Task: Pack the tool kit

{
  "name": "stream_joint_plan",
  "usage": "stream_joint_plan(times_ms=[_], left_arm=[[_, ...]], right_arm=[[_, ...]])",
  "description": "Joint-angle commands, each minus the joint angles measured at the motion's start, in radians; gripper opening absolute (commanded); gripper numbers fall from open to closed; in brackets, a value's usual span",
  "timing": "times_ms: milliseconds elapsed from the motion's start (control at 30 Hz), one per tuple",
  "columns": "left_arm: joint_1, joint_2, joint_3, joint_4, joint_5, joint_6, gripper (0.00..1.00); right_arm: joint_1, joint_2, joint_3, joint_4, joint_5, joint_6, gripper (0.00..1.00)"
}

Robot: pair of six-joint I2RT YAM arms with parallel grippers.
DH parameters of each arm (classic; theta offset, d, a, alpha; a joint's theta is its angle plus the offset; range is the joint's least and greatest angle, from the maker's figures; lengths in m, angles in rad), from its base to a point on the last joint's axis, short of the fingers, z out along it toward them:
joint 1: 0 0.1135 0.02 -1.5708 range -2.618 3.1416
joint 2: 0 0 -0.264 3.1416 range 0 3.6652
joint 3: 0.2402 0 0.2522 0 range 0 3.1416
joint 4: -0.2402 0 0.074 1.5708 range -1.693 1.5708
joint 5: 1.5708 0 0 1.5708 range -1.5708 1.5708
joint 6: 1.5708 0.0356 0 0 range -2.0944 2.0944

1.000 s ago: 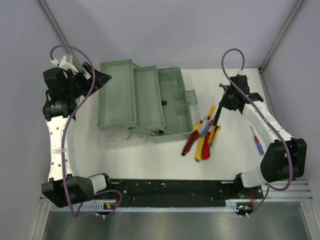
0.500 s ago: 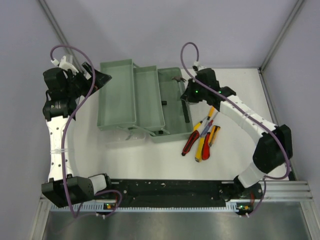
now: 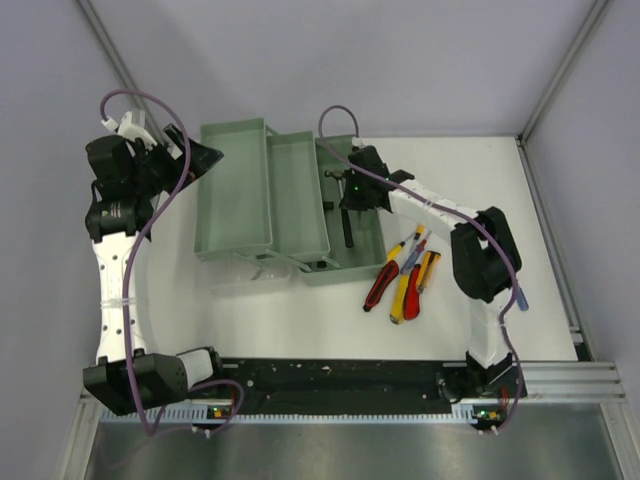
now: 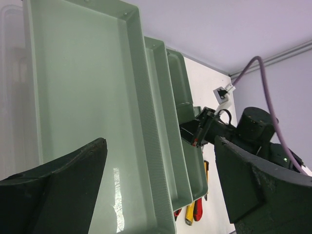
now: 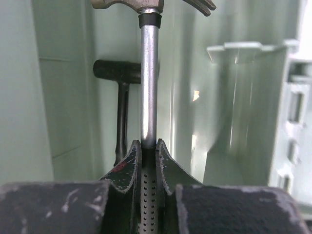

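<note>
The grey-green toolbox (image 3: 235,200) stands open on the white table with its trays stepped out. My right gripper (image 3: 345,195) hangs over its rightmost compartment, shut on the hammer (image 3: 348,230). In the right wrist view the gripper (image 5: 148,146) clamps the hammer (image 5: 148,73) where the steel shaft meets the black grip, head pointing away, with the toolbox (image 5: 63,97) behind it. My left gripper (image 3: 205,158) is open and empty at the box's far left corner. The left wrist view shows the left gripper (image 4: 161,185) above the large tray of the toolbox (image 4: 83,97).
Red and yellow handled tools (image 3: 400,280) lie in a loose pile on the table right of the box, also visible as tools (image 4: 195,214) past the trays. A blue-handled screwdriver (image 3: 522,297) shows beside the right arm. Grey walls close in the table.
My right arm has swung left from the table's right side to above the toolbox's right compartment, carrying the hammer. The left arm has not moved.
</note>
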Motion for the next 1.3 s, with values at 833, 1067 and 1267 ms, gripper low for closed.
stream_joint_plan(times_ms=[833,1067,1267], left_arm=[[-0.003,-0.010,0.113,0.012,-0.030,0.049,0.98],[-0.003,-0.021,0.122,-0.029,-0.190,-0.012,0.98],[-0.002,-0.010,0.093,0.033,-0.002,-0.016,0.98]], right_arm=[[0.020,-0.033,0.191,-0.018,0.108,-0.064,0.38],[-0.024,-0.332,-0.109,-0.119,0.252,-0.027,0.41],[-0.171,-0.555,-0.432,-0.213,0.313,0.071,0.57]])
